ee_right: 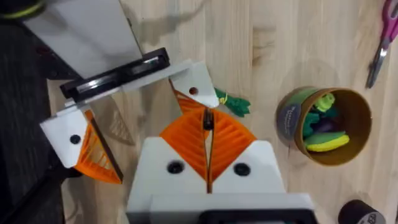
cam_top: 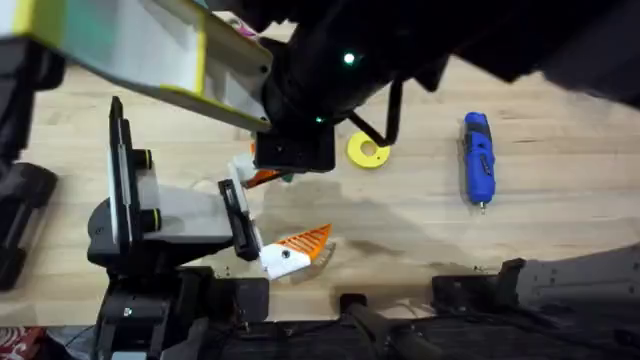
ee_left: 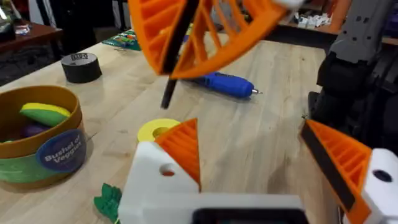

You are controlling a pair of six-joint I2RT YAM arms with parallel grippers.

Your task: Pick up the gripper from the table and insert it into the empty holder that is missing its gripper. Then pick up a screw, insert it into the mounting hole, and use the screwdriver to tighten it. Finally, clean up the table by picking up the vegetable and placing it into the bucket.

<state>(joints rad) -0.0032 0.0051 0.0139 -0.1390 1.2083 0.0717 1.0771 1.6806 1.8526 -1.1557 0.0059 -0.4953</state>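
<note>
Reading bucket point(ee_left: 38, 140) label "Bushel of Veggies" | black tape roll point(ee_left: 81, 66) label illegible

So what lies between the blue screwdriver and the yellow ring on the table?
Bare wood between the screwdriver and the ring, as the overhead view shows.

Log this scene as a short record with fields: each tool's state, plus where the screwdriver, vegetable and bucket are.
right tool: shut on a thin black rod, held above the left tool
left tool: open, an orange finger on each white holder
screwdriver: lying on the table, away from both tools
vegetable: on the table beside the left tool, not in the bucket
bucket: upright, holding other toy pieces
</note>
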